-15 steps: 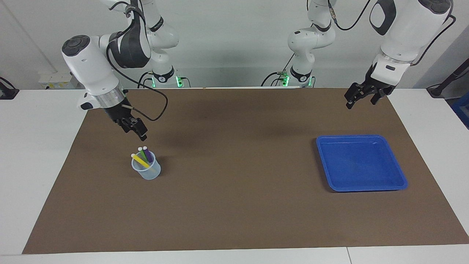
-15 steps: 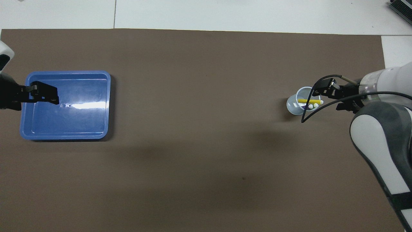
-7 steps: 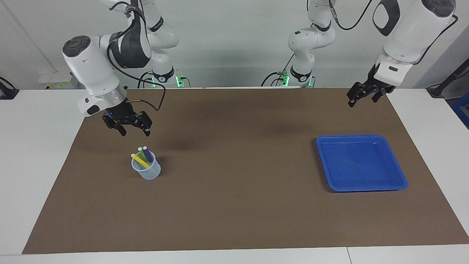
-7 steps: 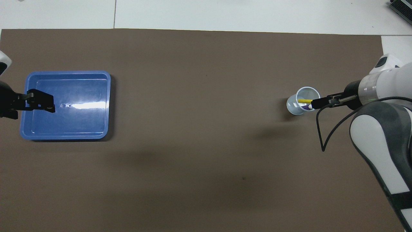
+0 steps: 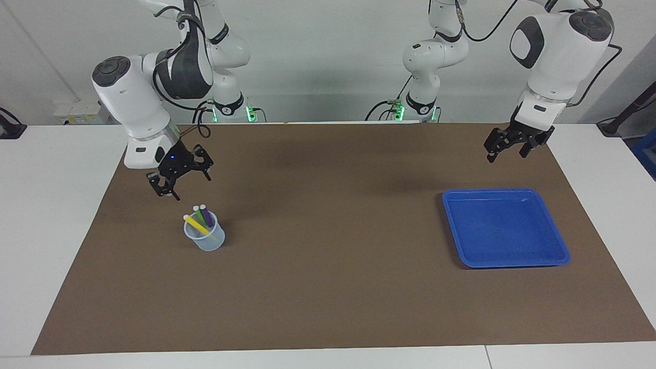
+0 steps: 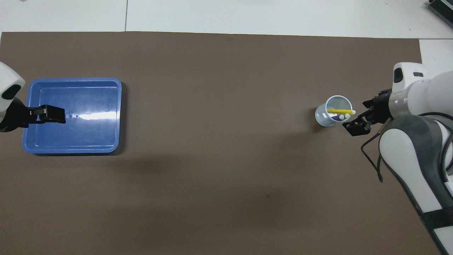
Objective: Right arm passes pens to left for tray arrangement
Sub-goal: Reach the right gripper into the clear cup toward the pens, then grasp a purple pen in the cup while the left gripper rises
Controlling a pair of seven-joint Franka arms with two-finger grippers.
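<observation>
Both empty: right hand wide open; left hand open

The table is seen in the facing view from a high camera set across from the robots, with both arm bases shown along the top edge and the whole brown mat taken in from some distance. In the overhead view the scene is looked down on steeply from above the robots' own end, turned half a turn. The mat, the tray and the cup are shared by both.
</observation>
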